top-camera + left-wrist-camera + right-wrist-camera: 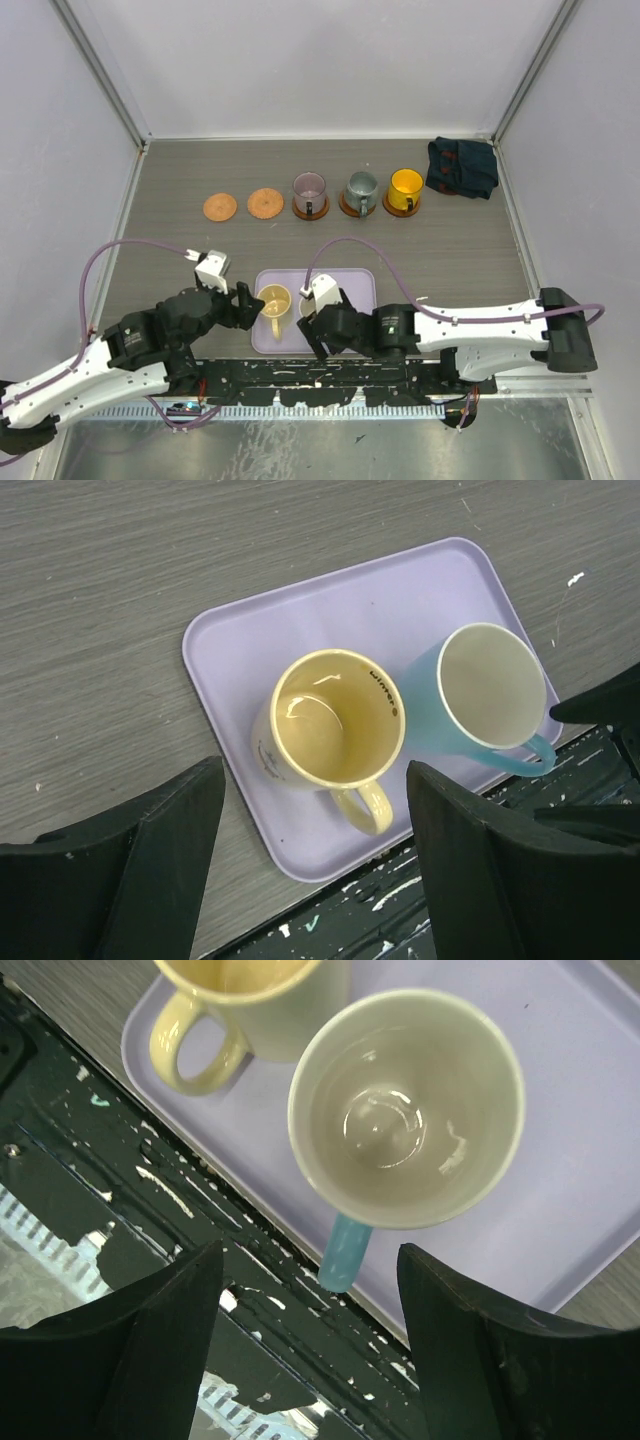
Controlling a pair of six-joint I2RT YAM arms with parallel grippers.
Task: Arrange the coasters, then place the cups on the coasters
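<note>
Two bare coasters (219, 206) (265, 203) lie at the back left. Beside them the purple cup (309, 188), grey-green cup (360, 187) and yellow-orange cup (406, 185) each stand on a coaster. The cream-yellow cup (335, 730) and the light-blue cup with a blue handle (405, 1110) stand upright on the lavender tray (240, 650). My left gripper (315, 780) hovers open just left of the cream cup, holding nothing. Over the light-blue cup's blue handle (345, 1255), my right gripper (310, 1260) also stands open and empty. From above, the right gripper (316, 330) hides most of the light-blue cup.
A dark folded cloth (462, 166) lies at the back right corner. The tray (350, 285) sits at the near edge, right against the black mounting rail (150, 1190). Walls enclose the table on three sides.
</note>
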